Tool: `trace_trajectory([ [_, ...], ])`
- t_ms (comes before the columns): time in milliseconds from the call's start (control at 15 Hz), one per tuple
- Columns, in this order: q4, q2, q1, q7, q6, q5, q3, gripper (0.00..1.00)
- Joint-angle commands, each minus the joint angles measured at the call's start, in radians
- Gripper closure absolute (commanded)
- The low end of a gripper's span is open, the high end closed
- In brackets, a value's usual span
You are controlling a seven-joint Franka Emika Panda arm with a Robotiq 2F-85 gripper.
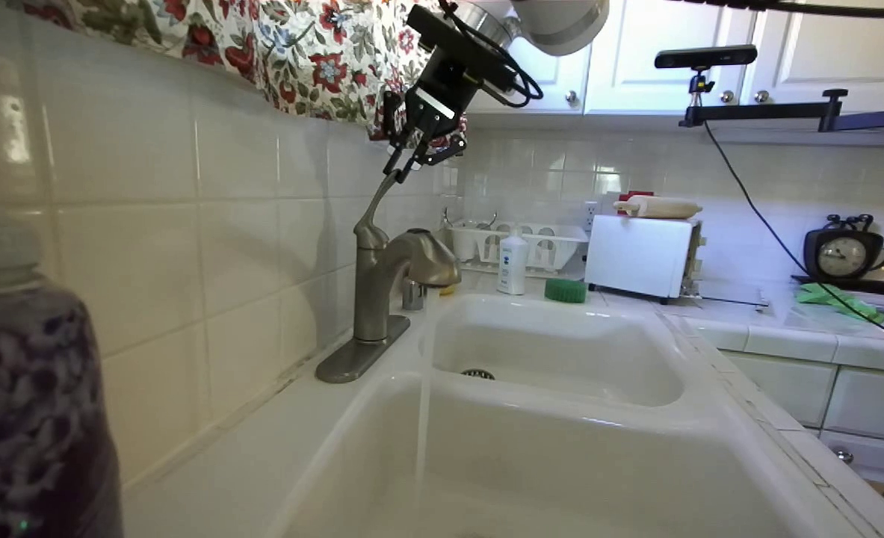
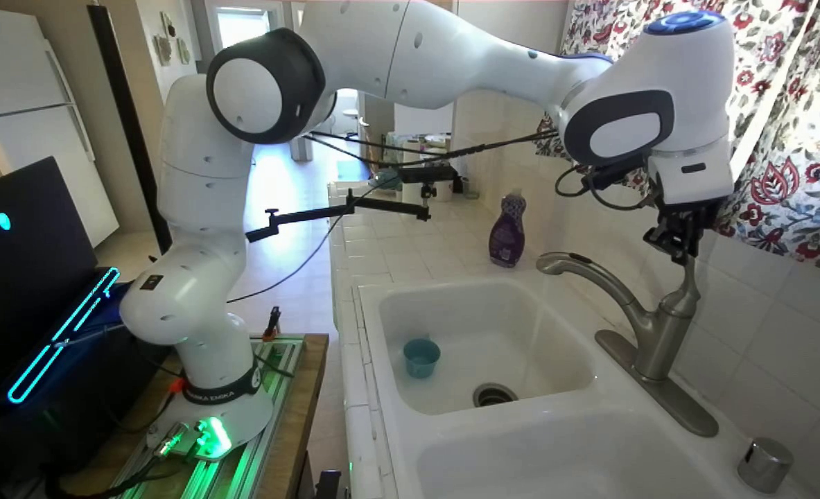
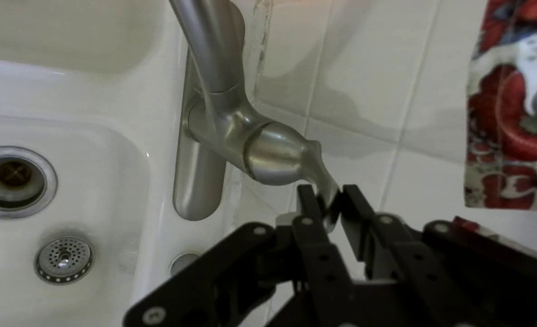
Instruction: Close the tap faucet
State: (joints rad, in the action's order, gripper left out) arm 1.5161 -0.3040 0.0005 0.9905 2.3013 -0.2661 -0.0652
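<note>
The brushed grey tap faucet (image 1: 371,299) stands upright behind the sink; it also shows in an exterior view (image 2: 661,339) and in the wrist view (image 3: 220,116). A thin stream of water (image 1: 424,388) falls from its spout into the sink. The lever handle (image 1: 376,200) points upward at an angle. My gripper (image 3: 326,196) is at the upper end of the lever, one finger on each side, closed close against it. In both exterior views the fingertips (image 1: 397,172) meet the lever's tip from above. The very tip of the lever is partly hidden by the fingers.
The tiled wall (image 1: 240,261) and floral curtain (image 1: 322,67) are close beside the gripper. A double white sink (image 2: 500,409) lies below, with a teal cup (image 2: 421,358) in one basin. A purple bottle (image 2: 507,232) stands on the counter. A soap bottle (image 1: 512,263) and dish rack (image 1: 546,243) stand behind the sink.
</note>
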Motion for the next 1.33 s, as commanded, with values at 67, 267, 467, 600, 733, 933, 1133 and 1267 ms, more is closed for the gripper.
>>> trace_trajectory([
  [67, 0.015, 0.048, 0.022, 0.133, -0.023, -0.010, 0.010, 0.95],
  [267, 0.019, 0.051, 0.030, 0.190, -0.025, 0.008, 0.010, 0.95],
  [467, 0.022, 0.065, 0.046, 0.215, -0.035, 0.046, 0.009, 0.56],
  [600, 0.022, 0.091, 0.061, 0.200, -0.053, 0.080, 0.016, 0.58],
  [733, 0.024, 0.128, 0.075, 0.158, -0.121, 0.138, 0.026, 0.46],
  [933, 0.031, 0.191, 0.073, 0.053, -0.272, 0.186, 0.047, 0.26],
  [1133, 0.030, 0.247, 0.058, -0.096, -0.407, 0.210, 0.051, 0.05],
  [1267, 0.014, 0.273, 0.046, -0.216, -0.481, 0.209, 0.049, 0.00],
])
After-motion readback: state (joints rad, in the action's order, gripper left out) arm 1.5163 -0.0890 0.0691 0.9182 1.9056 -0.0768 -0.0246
